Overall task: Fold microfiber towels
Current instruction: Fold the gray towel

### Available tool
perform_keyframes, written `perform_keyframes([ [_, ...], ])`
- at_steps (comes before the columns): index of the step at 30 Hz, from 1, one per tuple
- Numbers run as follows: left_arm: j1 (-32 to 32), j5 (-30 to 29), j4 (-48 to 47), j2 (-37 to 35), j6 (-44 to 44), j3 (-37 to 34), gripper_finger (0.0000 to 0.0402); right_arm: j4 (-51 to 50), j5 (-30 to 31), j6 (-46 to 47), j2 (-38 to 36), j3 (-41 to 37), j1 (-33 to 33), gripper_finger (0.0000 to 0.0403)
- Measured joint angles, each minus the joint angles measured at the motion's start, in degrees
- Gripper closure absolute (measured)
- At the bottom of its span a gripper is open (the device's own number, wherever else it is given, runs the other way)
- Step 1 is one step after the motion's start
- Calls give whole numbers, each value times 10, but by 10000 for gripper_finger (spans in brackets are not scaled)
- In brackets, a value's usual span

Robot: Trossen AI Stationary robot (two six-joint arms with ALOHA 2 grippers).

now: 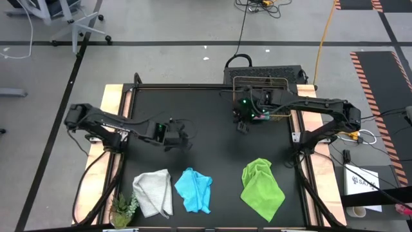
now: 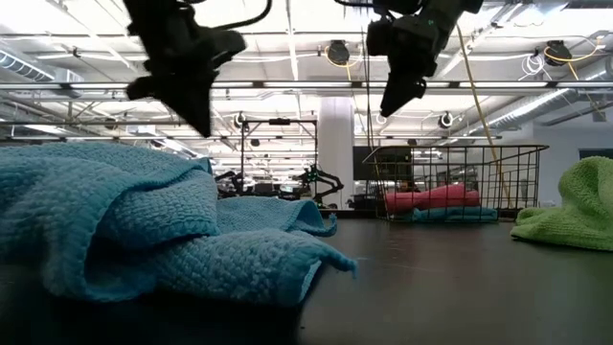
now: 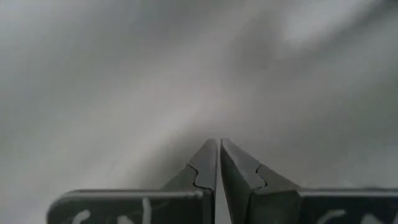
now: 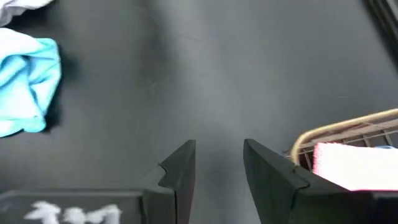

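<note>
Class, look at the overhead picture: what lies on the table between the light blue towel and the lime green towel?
Nothing: in the high view only bare black table separates the light blue towel from the lime green towel.

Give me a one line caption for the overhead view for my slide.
Both arms hover over the black table; white-grey towel, blue towel and green towel lie crumpled along its near edge.

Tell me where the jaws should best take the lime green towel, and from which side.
Probably from straight above, at an outer corner or edge of the lime green towel. It lies crumpled in loose folds on the black table, apart from the light blue towel, so its rim is free all round. The right gripper, jaws open, is the closer one.
</note>
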Motion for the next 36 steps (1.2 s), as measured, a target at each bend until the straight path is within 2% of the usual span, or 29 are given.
perform_keyframes([
  [4, -37, 18, -79, 3, -77, 0, 385, 0, 0, 4, 0, 0, 9, 275],
  [9, -103, 109, -107, 0, -110, 0, 395, 5, 1, 5, 0, 0, 10, 275],
  [11, -129, 139, -107, -1, -123, 0, 385, 6, 1, 4, 0, 0, 10, 275],
  [17, -194, 180, -103, -1, -136, 0, 338, 21, 1, -7, 0, 0, 10, 275],
  [21, -221, 186, -110, -1, -117, 0, 297, 21, 1, -11, 0, 0, 9, 275],
  [27, -230, 171, -113, 4, -62, 0, 245, 21, 1, -11, 0, 0, 9, 275],
  [36, -232, 175, -109, 39, 99, 0, 227, 21, 1, -22, 0, 0, 9, 275],
])
